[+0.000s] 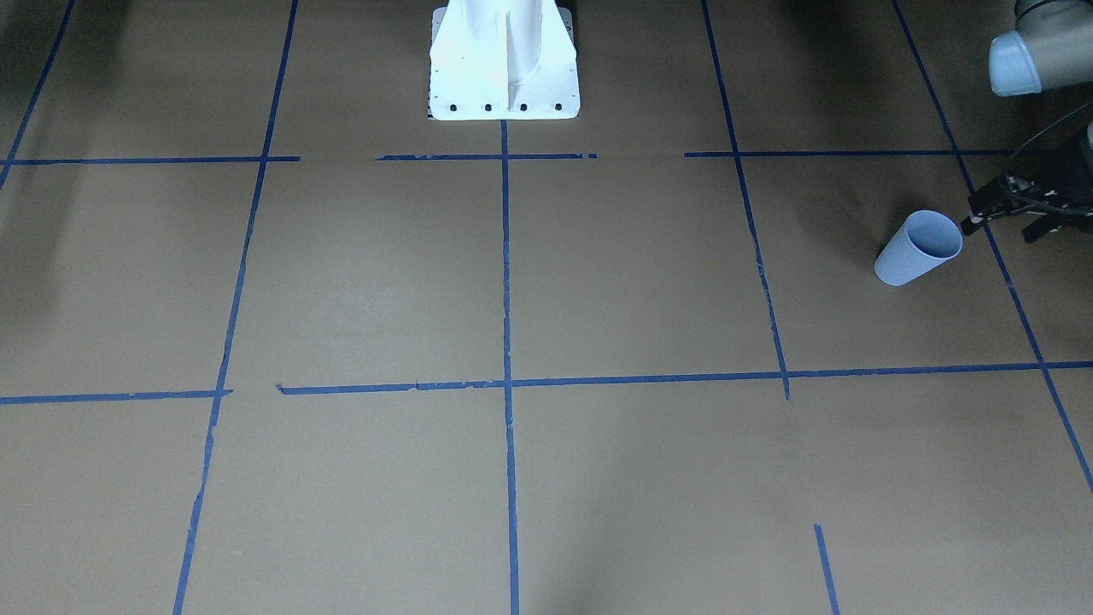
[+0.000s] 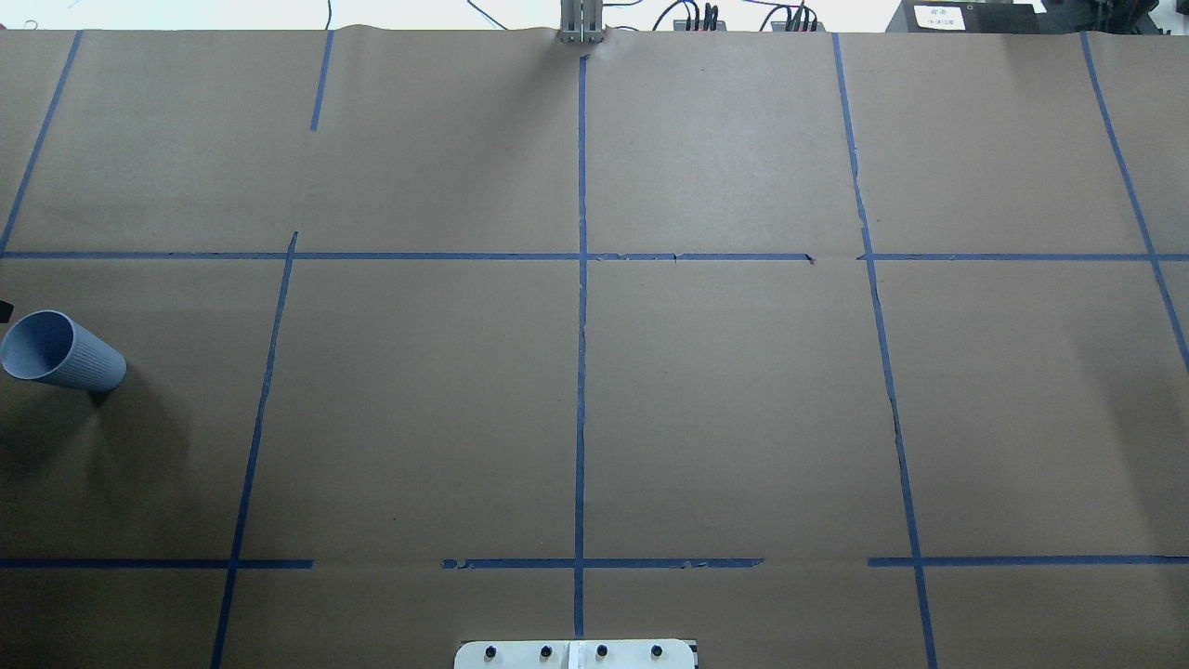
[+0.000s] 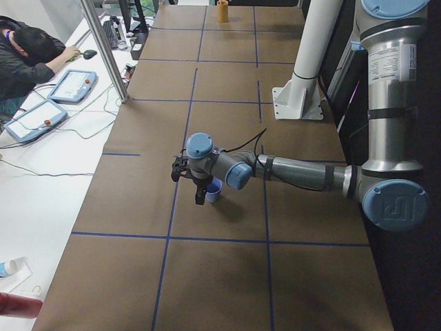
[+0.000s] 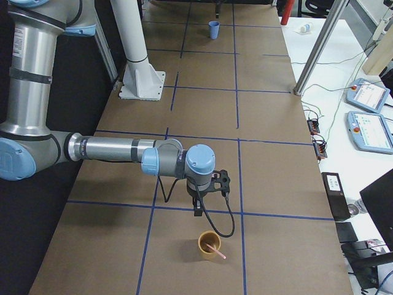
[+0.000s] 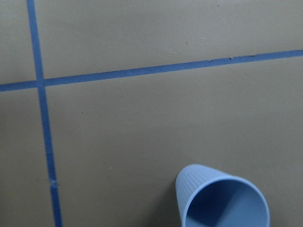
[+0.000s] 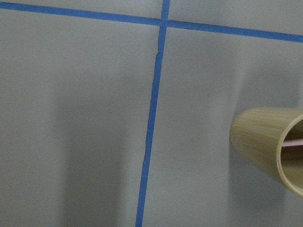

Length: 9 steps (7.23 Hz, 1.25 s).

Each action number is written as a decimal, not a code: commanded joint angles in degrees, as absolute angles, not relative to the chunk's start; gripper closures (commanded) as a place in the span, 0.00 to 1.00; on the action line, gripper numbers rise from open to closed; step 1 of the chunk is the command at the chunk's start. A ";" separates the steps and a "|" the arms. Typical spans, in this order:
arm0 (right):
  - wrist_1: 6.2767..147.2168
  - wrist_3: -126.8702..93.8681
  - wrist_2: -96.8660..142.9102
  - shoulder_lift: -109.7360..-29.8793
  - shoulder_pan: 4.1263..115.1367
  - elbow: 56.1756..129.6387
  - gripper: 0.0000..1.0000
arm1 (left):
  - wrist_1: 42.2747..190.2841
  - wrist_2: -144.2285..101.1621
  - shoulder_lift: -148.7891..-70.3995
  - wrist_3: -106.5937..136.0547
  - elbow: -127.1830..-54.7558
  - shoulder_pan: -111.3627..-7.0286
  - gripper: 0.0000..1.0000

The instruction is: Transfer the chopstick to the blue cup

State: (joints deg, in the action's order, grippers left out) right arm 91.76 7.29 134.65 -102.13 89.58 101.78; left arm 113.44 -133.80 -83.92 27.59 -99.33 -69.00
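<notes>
Pickup apparently yet to begin: the chopstick (image 4: 215,249) leans in a tan cup (image 4: 202,248) at 6 o'clock from the right gripper (image 4: 204,198), whose jaws are open. The blue cup (image 2: 61,351) stands well apart at the overhead view's 9 o'clock, just beside the left gripper (image 1: 1001,231), its fingers seemingly spread. The next move likely calls for the left gripper to close on the blue cup.
</notes>
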 commanded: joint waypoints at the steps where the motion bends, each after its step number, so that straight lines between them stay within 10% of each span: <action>1: 91.76 7.29 134.65 -102.13 89.56 101.78 0.00 | 115.66 -133.15 -83.85 29.53 -98.09 -66.28 0.00; 6: 91.76 7.29 134.56 -102.13 89.56 101.60 0.00 | 115.66 -127.72 -83.94 31.20 -97.12 -61.17 0.10; 8: 91.76 7.29 134.56 -102.13 89.56 101.60 0.00 | 115.58 -127.62 -84.20 33.65 -96.94 -60.48 0.78; 9: 91.76 7.29 134.56 -102.13 89.56 101.60 0.00 | 115.58 -127.70 -84.46 33.57 -96.94 -60.38 0.91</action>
State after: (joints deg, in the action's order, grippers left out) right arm 91.76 7.29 134.56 -102.13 89.56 101.60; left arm 115.59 -127.73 -84.19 33.08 -97.00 -60.72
